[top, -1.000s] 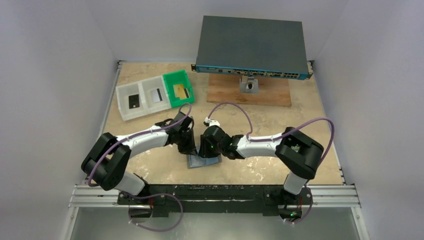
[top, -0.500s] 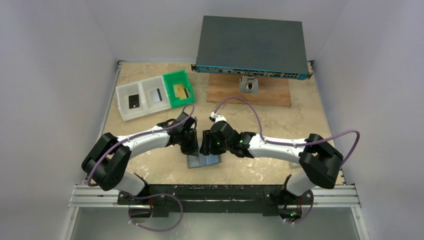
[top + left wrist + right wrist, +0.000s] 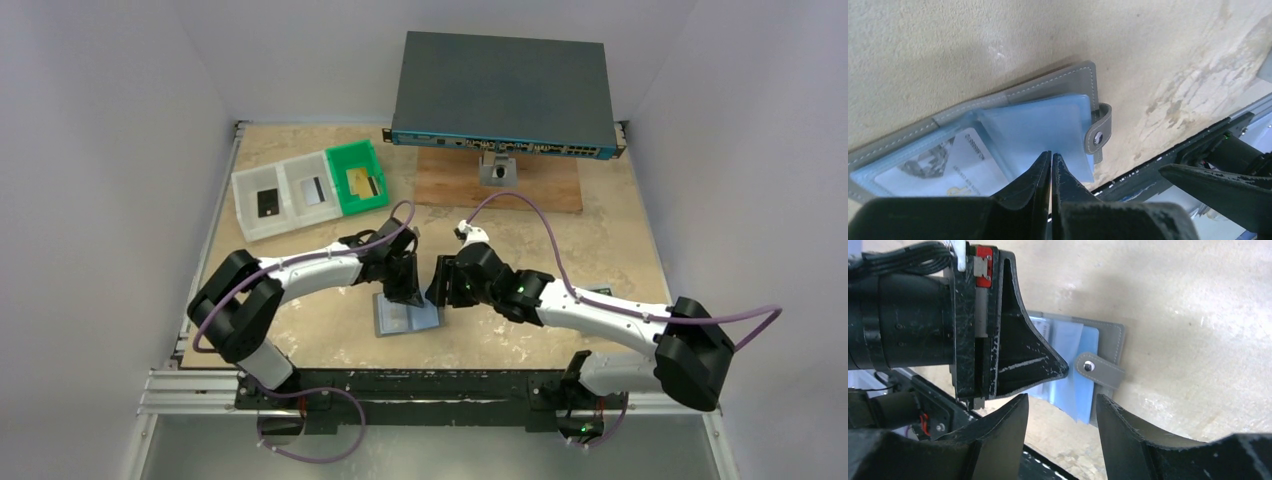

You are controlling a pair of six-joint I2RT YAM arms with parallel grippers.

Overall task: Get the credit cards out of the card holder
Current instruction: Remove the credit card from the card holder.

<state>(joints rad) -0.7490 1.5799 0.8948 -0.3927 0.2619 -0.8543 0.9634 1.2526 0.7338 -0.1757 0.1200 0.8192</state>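
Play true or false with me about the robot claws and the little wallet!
1. The card holder lies open. True.
2. The left claw is wide open. False: it is shut, its tips together over a blue pocket.
3. The right claw holds a card. False: it is open and empty, beside the card holder.
4. A gold card lies in the green tray. True.
5. One card sits inside a pocket of the card holder. True.
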